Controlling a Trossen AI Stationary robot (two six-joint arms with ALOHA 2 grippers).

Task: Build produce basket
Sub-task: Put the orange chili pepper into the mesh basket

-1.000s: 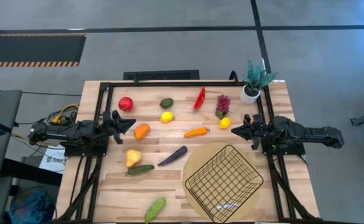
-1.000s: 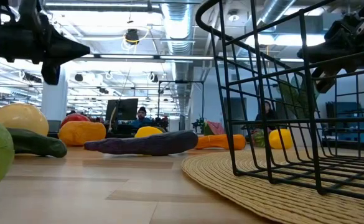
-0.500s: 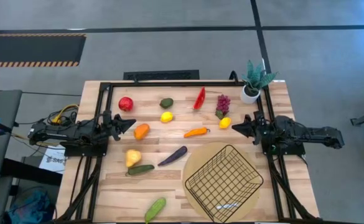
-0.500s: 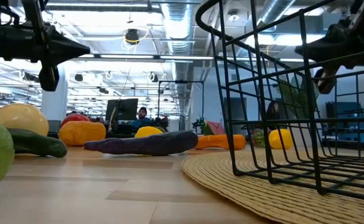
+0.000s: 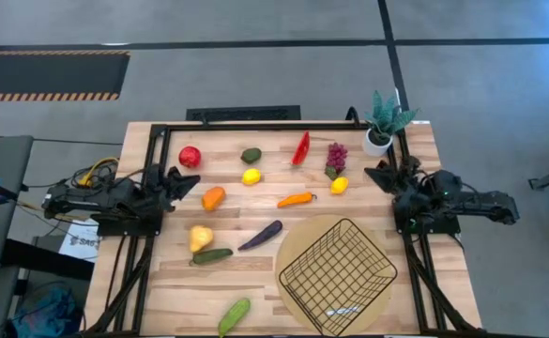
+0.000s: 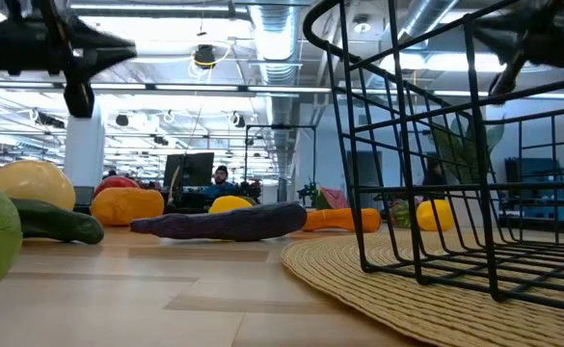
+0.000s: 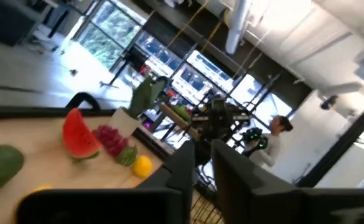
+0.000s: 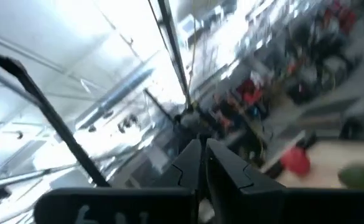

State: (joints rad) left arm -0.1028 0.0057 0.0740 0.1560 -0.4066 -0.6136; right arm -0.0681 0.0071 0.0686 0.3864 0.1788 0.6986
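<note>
The produce lies scattered on the wooden table: a red apple (image 5: 190, 157), avocado (image 5: 251, 155), lemon (image 5: 251, 176), watermelon slice (image 5: 301, 147), grapes (image 5: 336, 158), a second lemon (image 5: 340, 185), an orange (image 5: 214, 198), carrot (image 5: 296, 199), pear (image 5: 200, 238), dark cucumber (image 5: 212, 255), aubergine (image 5: 261, 235) and a light green cucumber (image 5: 235, 316). The black wire basket (image 5: 338, 277) stands on a round tan mat, with no produce in it. My left gripper (image 5: 191, 178) hovers shut at the table's left edge. My right gripper (image 5: 373, 172) hovers shut at the right edge, tipped upward. Neither holds anything.
A small potted plant (image 5: 384, 122) in a white pot stands at the far right corner, close to my right gripper. A black frame (image 5: 255, 127) runs along the table's far, left and right sides. Bare wood shows at the near left, around the light green cucumber.
Both grippers have risen from their resting height and tipped their fingers upward. The right one has also swung toward the table's far edge and rolled. The produce and the basket have stayed where they were.
</note>
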